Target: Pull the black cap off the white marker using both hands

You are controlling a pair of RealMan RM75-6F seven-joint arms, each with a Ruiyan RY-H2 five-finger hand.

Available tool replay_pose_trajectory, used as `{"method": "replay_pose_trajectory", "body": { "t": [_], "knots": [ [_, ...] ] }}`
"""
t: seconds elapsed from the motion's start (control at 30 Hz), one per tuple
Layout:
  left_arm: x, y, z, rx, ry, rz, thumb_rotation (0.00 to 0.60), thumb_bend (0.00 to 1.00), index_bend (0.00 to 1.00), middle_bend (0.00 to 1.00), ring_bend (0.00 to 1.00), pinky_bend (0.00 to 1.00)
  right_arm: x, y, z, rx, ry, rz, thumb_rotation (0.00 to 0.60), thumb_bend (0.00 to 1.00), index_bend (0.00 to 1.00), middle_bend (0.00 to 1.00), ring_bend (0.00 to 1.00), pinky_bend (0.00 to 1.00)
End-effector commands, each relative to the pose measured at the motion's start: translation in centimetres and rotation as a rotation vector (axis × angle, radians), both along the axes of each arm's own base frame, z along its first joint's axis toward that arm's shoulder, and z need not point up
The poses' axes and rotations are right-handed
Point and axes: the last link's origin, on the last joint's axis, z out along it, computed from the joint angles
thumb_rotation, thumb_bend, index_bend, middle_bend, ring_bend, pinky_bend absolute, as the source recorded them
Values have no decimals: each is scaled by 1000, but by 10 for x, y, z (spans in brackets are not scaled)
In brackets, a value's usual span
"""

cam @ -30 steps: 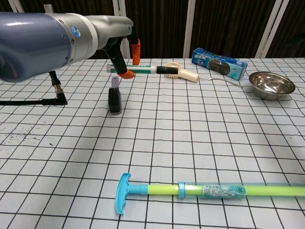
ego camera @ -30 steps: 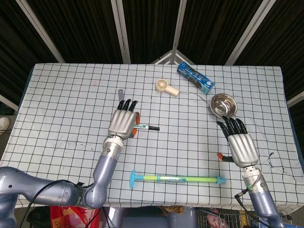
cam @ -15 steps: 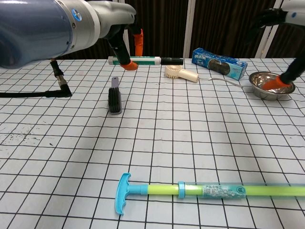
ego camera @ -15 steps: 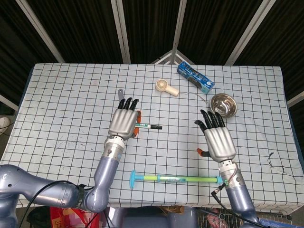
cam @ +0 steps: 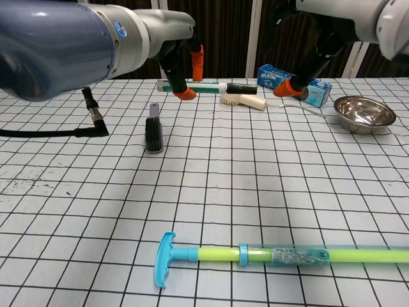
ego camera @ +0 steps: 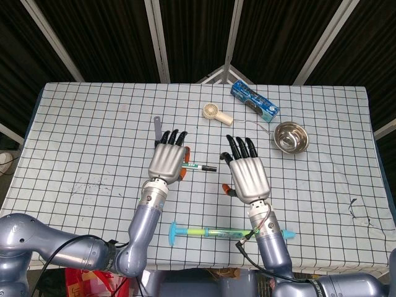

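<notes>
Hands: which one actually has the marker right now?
The left hand: its fingers pinch the white marker clear of the table, black cap pointing at the right hand, which holds nothing and has not reached the cap.

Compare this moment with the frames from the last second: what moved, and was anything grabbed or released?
The right hand swept in from beside the steel bowl toward the marker's black cap, open, not yet touching it. The left hand kept gripping the white marker, lifting it slightly and carrying it toward the right hand. The cap remains on. The fan, the blue box, the brush and the green-blue rod stayed put.
</notes>
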Motion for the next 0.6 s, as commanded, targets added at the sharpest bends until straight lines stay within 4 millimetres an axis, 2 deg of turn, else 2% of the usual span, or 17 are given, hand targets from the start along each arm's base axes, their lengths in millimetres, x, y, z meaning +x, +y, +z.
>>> {"method": "replay_pose_trajectory", "body": {
  "t": [0.03, 0.27, 0.6],
  "knots": [
    [1, 0, -1, 0, -3, -4, 600, 549, 583, 71, 0, 0, 7, -3, -2, -4, -2, -5, 600, 243, 381, 50, 0, 0],
    [3, -1, -2, 2, -16, -12, 600, 548, 582, 71, 0, 0, 19, -7, -14, 8, 5, -25, 600, 268, 390, 50, 0, 0],
    [3, -1, -3, 3, -24, -16, 600, 547, 582, 71, 0, 0, 26, -8, -30, 29, 14, -45, 600, 267, 415, 50, 0, 0]
  ]
}}
